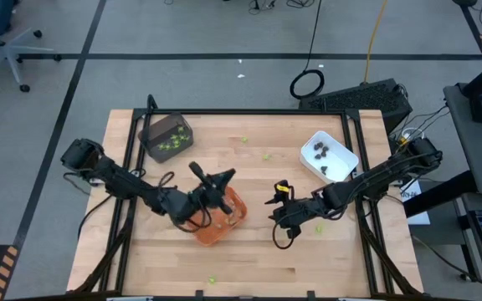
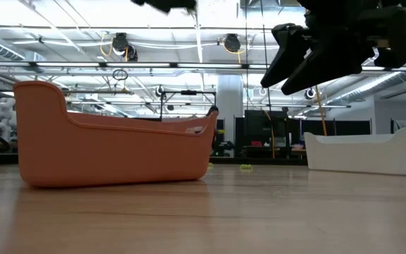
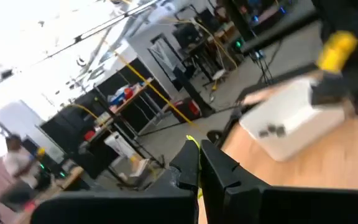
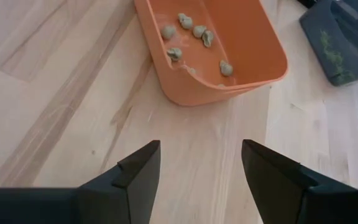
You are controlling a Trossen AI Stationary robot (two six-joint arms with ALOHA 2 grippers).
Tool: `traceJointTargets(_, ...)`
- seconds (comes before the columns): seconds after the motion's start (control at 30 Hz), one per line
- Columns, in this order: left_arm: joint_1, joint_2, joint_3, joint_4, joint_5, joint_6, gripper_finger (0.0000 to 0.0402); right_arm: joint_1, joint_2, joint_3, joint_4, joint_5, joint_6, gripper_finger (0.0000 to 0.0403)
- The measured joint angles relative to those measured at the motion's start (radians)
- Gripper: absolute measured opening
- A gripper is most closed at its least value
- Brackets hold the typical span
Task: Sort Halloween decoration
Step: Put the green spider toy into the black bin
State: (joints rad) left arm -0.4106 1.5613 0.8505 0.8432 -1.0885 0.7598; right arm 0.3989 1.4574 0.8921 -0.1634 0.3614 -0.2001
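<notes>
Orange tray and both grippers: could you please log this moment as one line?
left gripper: shut, over orange plastic tray | right gripper: open, empty, above bare wood beside tray | tray: tan-grey pieces inside

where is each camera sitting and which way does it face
High: above the table, looking straight down; both arms show, left gripper at the orange tray, right gripper beside it.
Low: at tabletop height, looking level across; right gripper hangs above.
Left wrist: past its shut fingers toward the white tray and room.
Right wrist: down past its open fingers at the orange tray holding tan-grey pieces.
Shared: high, low and right wrist views all show the orange tray.
</notes>
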Motion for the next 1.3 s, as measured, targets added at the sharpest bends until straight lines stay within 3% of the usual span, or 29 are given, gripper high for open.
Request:
traceJointTargets(0.2,0.035,-0.187,0.0,-0.227,0.001,-0.232,0.0001,0.0,0.0,0.0,-0.026,-0.001,0.003,0.021)
traceJointTargets(0.37,0.072,-0.369,0.0,-0.651,0.065,-0.595,0.0001,0.0,0.0,0.0,-0.065,-0.001,0.031,0.021)
traceJointTargets(0.5,0.126,-0.499,0.0,-0.963,0.173,-0.855,0.0001,0.0,0.0,0.0,-0.076,-0.001,0.047,0.021)
traceJointTargets(0.7,0.243,-0.637,0.0,-1.309,0.19,-1.078,0.0001,0.0,0.0,0.0,-0.077,-0.001,0.05,0.021)
traceJointTargets(0.87,0.408,-0.689,0.001,-1.56,0.264,-1.325,0.0001,0.0,0.0,0.0,-0.081,-0.001,0.061,0.021)
traceJointTargets(1.03,0.563,-0.669,0.001,-1.714,0.395,-1.383,0.0001,0.0,0.0,0.0,-0.082,-0.001,0.096,0.021)
traceJointTargets(1.3,0.749,-0.609,0.001,-1.728,0.609,-1.297,0.0001,0.0,0.0,0.0,-0.083,-0.001,0.138,0.021)
